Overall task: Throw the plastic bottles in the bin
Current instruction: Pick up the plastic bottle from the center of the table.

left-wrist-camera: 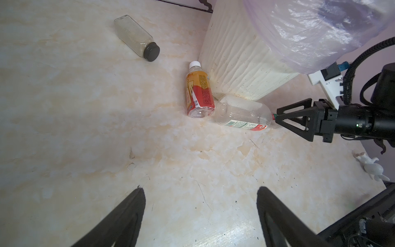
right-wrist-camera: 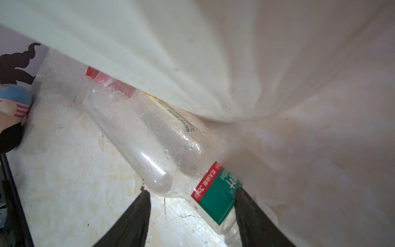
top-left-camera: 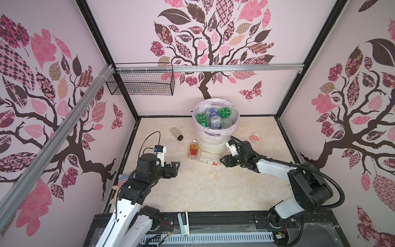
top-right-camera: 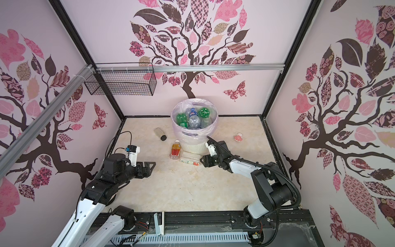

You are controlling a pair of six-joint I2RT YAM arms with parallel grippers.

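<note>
A: Our left pincer (top-left-camera: pixel 175 167)?
B: Spread wide, empty, above the table's (top-left-camera: pixel 203 188) left side.
A: And bottles?
B: We see an orange-red bottle (top-left-camera: pixel 193 150) and a clear bottle (top-left-camera: pixel 208 160) lying at the foot of the bin (top-left-camera: pixel 213 147), near the middle of the table. Our right pincer (top-left-camera: pixel 222 160) stands parted around the clear one's neck.

"30" on the clear bottle (right-wrist-camera: pixel 139 139)

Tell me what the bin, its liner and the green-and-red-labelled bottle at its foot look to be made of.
Bin: probably rigid moulded plastic, off-white and matt; even ribs run down its wall. Liner: thin plastic film, translucent pale pink, glossy; it wrinkles and glints. Bottle: likely thin clear plastic, shiny and see-through, with a printed label round one end.
</note>
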